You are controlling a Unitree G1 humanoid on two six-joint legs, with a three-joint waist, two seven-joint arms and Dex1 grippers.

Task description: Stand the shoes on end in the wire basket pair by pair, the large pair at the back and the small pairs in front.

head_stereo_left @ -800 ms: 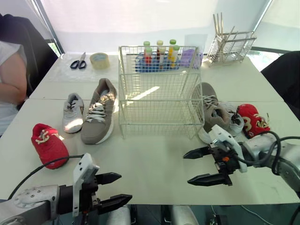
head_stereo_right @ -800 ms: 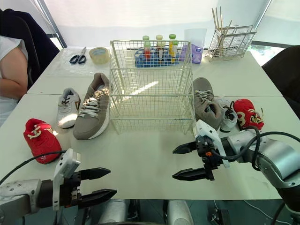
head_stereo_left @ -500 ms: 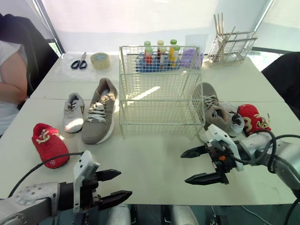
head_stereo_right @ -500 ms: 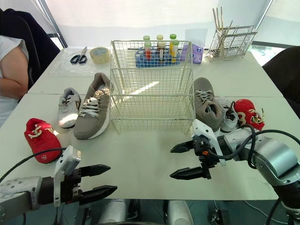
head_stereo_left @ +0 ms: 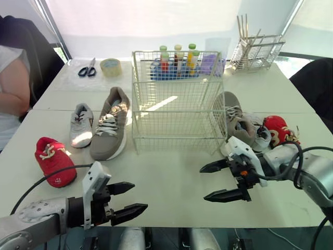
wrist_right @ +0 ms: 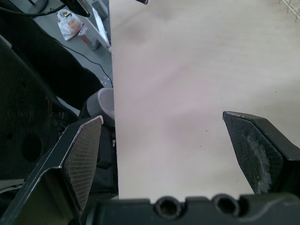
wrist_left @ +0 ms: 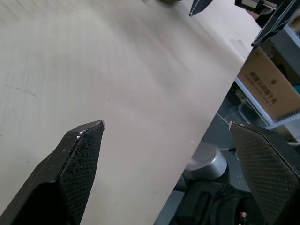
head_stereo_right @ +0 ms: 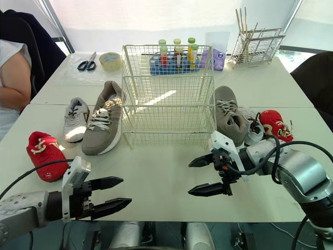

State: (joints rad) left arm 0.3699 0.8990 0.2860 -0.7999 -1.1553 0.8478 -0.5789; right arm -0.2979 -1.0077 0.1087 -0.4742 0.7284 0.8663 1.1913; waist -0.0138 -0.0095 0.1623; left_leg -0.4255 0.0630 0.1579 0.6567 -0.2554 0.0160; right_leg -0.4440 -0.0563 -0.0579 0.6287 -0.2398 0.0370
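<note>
I see the wire basket [head_stereo_right: 169, 125] mid-tabletop [head_stereo_right: 161, 166], every shoe lying outside it: large grey shoe [head_stereo_right: 102, 125], small grey shoe [head_stereo_right: 74, 120] and red shoe [head_stereo_right: 46, 155] to its left, the other three shoes [head_stereo_right: 228, 117] to its right. Behind, a blue tray [head_stereo_right: 171, 66] holds bottles [head_stereo_right: 177, 49]; a wire rack [head_stereo_right: 257, 49] holds sticks [head_stereo_right: 242, 23]. My left gripper [head_stereo_right: 127, 190] and right gripper [head_stereo_right: 189, 177] hover spread above the near tabletop.

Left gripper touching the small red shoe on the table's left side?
Apart. The right eye view shows bare table between the left gripper, fingers open, and the small red shoe.
</note>
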